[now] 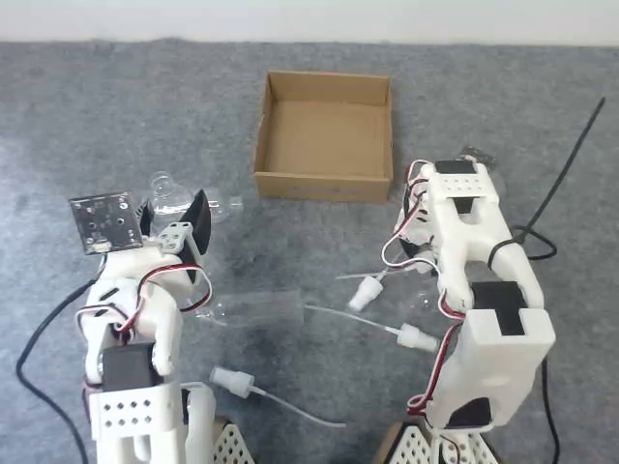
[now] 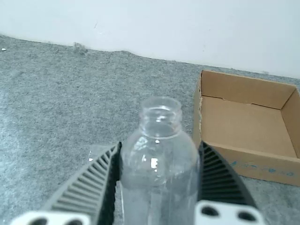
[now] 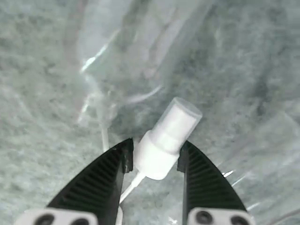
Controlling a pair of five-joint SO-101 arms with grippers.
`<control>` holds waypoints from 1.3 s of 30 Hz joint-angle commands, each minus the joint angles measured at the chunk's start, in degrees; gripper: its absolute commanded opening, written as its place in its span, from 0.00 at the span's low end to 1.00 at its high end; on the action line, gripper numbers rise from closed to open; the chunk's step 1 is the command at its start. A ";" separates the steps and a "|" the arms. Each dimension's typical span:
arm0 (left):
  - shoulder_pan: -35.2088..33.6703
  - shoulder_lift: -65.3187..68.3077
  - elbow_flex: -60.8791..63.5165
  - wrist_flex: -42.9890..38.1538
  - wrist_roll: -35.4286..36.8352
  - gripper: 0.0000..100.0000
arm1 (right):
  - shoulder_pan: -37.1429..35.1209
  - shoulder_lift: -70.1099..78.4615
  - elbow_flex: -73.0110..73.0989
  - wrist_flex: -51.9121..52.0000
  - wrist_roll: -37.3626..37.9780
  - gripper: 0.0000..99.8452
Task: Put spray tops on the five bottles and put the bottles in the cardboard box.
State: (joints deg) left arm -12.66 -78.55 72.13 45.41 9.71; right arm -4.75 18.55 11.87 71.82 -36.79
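I've got the left gripper (image 2: 158, 161) with its fingers closed on a clear bottle (image 2: 161, 117), held upright with its neck open and no top on it. In the high view that bottle (image 1: 170, 198) is up off the grey table (image 1: 106, 116), left of the cardboard box (image 1: 324, 135) and a bit nearer to me. The box sits at the far middle with nothing in it. On the right gripper (image 3: 156, 147), the fingers are still part open around a white spray top (image 3: 171, 124), its thin tube running down between them and clear plastic lying just under it. Between the arms it's cluttered: a second bottle (image 1: 259, 308) lies on its side, and three loose spray tops (image 1: 366, 292), (image 1: 418, 337), (image 1: 232, 378) are scattered around it, their long tubes trailing across the table in front of the box.
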 commanded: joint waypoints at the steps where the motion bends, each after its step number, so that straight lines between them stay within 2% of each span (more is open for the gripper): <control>1: -0.26 -1.14 -0.48 -1.49 -0.53 0.15 | 2.15 -0.13 -2.64 1.27 1.76 0.11; 5: -0.26 -1.14 -0.48 -1.49 -0.53 0.15 | 1.89 -0.75 -2.81 1.27 3.87 0.00; 9: -0.26 -1.14 -0.48 -1.49 -0.53 0.15 | 1.63 -0.66 -6.33 5.76 4.04 0.03; 15: -0.26 -1.14 -0.48 -1.49 -0.53 0.15 | 0.48 -0.66 -17.14 18.68 4.66 0.03; 22: -0.26 -1.14 -0.48 -1.49 -0.53 0.15 | -5.23 -0.66 -28.75 30.81 15.82 0.03; 27: -0.26 -1.14 -0.48 -1.49 -0.53 0.15 | -5.85 -4.09 -30.24 30.99 17.14 0.03; 39: 0.26 -1.14 -0.92 -0.35 -0.53 0.15 | -5.85 -25.80 -30.15 30.90 17.14 0.03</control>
State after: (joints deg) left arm -12.66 -78.55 72.13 45.41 9.54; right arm -10.02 1.67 -15.03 100.31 -20.26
